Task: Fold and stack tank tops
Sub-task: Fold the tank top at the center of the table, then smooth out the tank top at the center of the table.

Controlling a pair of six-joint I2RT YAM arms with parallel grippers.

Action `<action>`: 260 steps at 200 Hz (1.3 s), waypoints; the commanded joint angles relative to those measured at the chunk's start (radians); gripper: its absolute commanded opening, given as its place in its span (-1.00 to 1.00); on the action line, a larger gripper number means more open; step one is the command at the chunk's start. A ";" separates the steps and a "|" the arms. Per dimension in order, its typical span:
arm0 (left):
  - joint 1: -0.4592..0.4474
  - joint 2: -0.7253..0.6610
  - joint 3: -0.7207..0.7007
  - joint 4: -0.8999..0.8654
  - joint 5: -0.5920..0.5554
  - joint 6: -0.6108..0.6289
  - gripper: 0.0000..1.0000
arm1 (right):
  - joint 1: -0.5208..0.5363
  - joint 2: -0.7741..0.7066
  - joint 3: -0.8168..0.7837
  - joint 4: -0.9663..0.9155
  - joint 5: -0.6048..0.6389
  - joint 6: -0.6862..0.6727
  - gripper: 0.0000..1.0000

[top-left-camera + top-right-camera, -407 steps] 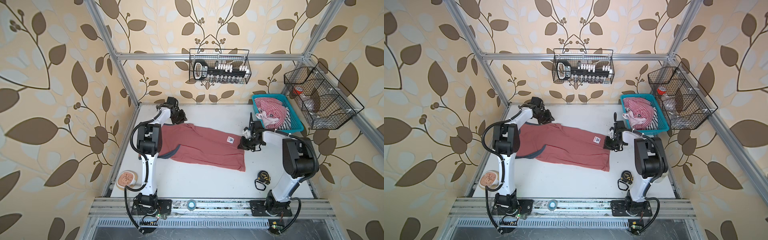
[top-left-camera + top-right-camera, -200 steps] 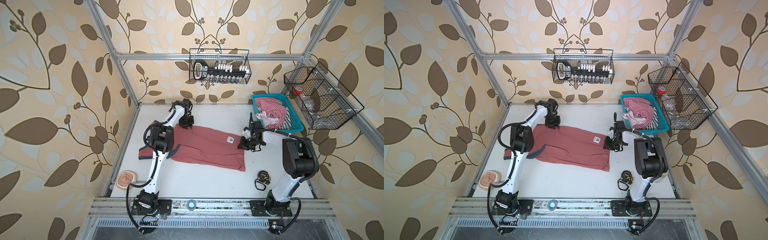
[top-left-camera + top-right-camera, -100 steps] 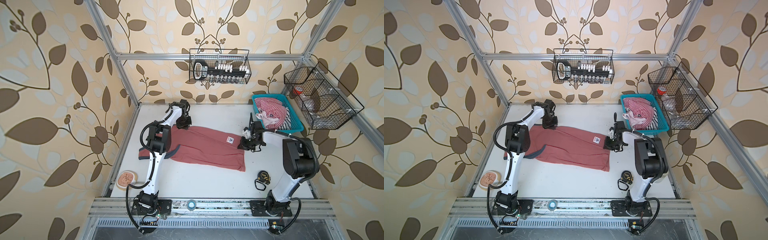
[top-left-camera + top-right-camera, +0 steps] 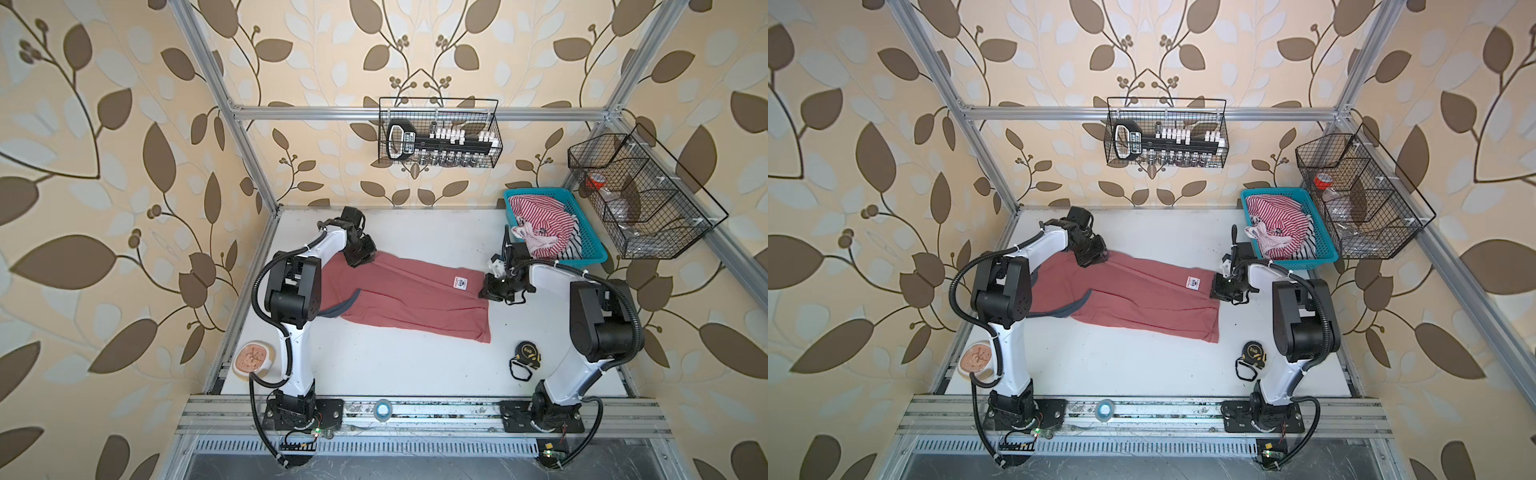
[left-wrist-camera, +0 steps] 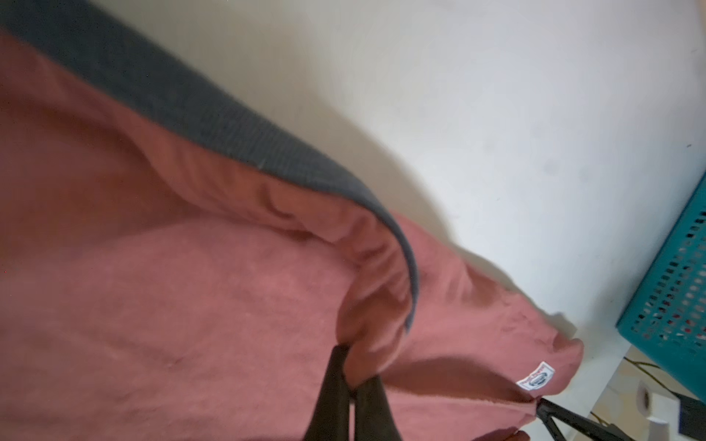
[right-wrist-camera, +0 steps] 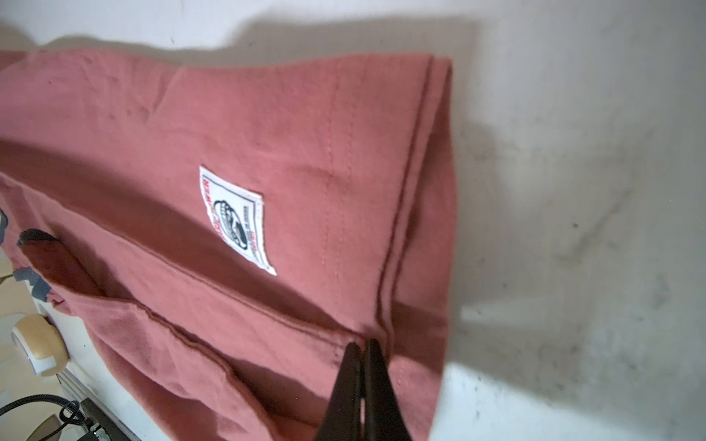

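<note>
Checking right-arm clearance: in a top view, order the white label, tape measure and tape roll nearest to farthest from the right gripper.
1. white label, on the red tank top
2. tape measure, front right
3. tape roll, front rail, middle

Tape measure (image 4: 528, 353), teal basket (image 4: 581, 261), tape roll (image 4: 382, 409)
</note>
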 commanded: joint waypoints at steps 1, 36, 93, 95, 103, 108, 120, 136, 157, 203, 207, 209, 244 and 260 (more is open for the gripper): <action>0.015 -0.083 -0.111 0.088 0.016 -0.113 -0.97 | -0.003 -0.006 -0.018 -0.029 0.016 -0.030 -1.00; 0.016 -0.140 -0.168 0.105 -0.017 -0.154 -0.52 | 0.000 -0.003 -0.014 -0.026 0.010 -0.027 -1.00; 0.015 -0.122 0.083 -0.050 -0.027 -0.065 -0.39 | 0.005 -0.005 -0.014 -0.023 0.007 -0.024 -1.00; 0.015 -0.114 0.093 -0.060 -0.029 -0.062 -0.39 | 0.005 -0.005 -0.015 -0.023 0.007 -0.024 -1.00; 0.015 -0.090 0.133 -0.094 -0.028 -0.044 -0.40 | 0.005 -0.006 -0.014 -0.023 0.007 -0.024 -1.00; 0.015 -0.074 0.155 -0.111 -0.026 -0.033 -0.40 | 0.005 -0.007 -0.015 -0.023 0.007 -0.024 -1.00; 0.013 -0.031 0.204 -0.147 -0.023 0.001 -0.40 | 0.005 -0.006 -0.015 -0.023 0.006 -0.024 -1.00; 0.013 0.059 0.305 -0.225 -0.024 0.057 -0.40 | 0.005 -0.007 -0.014 -0.025 0.005 -0.025 -1.00; 0.012 0.177 0.450 -0.347 -0.030 0.125 -0.40 | 0.006 -0.009 -0.017 -0.026 0.004 -0.026 -1.00; 0.010 0.299 0.609 -0.458 -0.047 0.221 -0.33 | 0.006 -0.012 -0.022 -0.029 0.008 -0.025 -1.00; 0.009 0.304 0.615 -0.469 -0.052 0.227 -0.36 | 0.006 -0.012 -0.021 -0.030 0.008 -0.027 -1.00; 0.009 0.307 0.617 -0.474 -0.055 0.230 -0.38 | 0.004 -0.013 -0.021 -0.031 0.008 -0.027 -1.00; 0.020 0.262 0.505 -0.453 -0.107 0.230 -0.64 | 0.000 -0.016 -0.026 -0.035 0.013 -0.029 -1.00; 0.037 0.219 0.422 -0.413 -0.123 0.217 -0.66 | -0.002 -0.016 -0.025 -0.037 0.012 -0.032 -1.00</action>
